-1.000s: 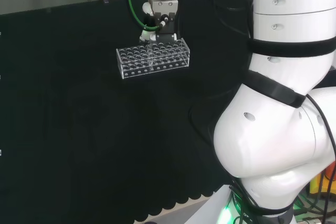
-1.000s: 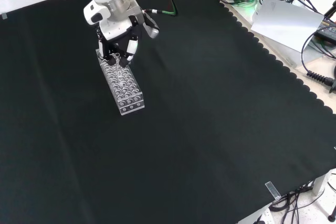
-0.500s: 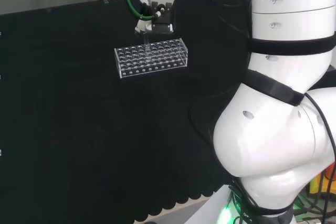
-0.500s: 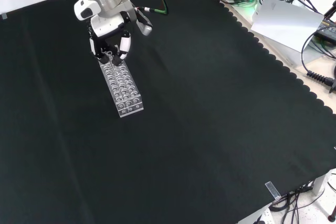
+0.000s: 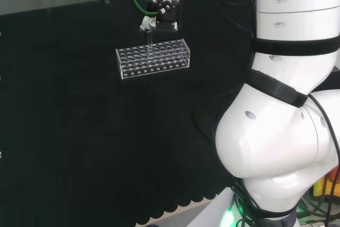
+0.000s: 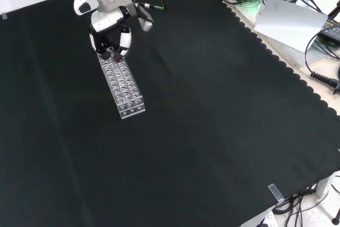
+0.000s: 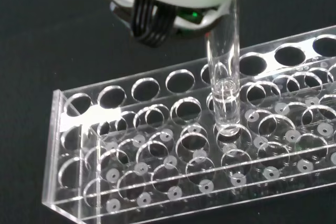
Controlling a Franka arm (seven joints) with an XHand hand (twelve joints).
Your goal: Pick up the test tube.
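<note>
A clear plastic test tube rack (image 5: 154, 58) with several rows of holes lies on the black cloth, and I see it too in the front view (image 6: 126, 91) and close up in the wrist view (image 7: 173, 145). The black and white hand (image 5: 162, 17) hangs just above the rack's far side, fingers pointing down (image 6: 110, 33). Its fingertips pinch the top of a clear glass test tube (image 7: 224, 77). The tube stands upright (image 5: 149, 41), and its rounded bottom is level with the rack's top holes.
The arm's big white links (image 5: 281, 110) stand at the head view's right. A green cable (image 5: 135, 3) runs to the wrist. Beyond the cloth's scalloped edge (image 6: 276, 62) lie a sheet of paper (image 6: 289, 22) and cables.
The hand has risen from the rack and drawn the test tube upward with it. The rack has stayed almost where it was.
</note>
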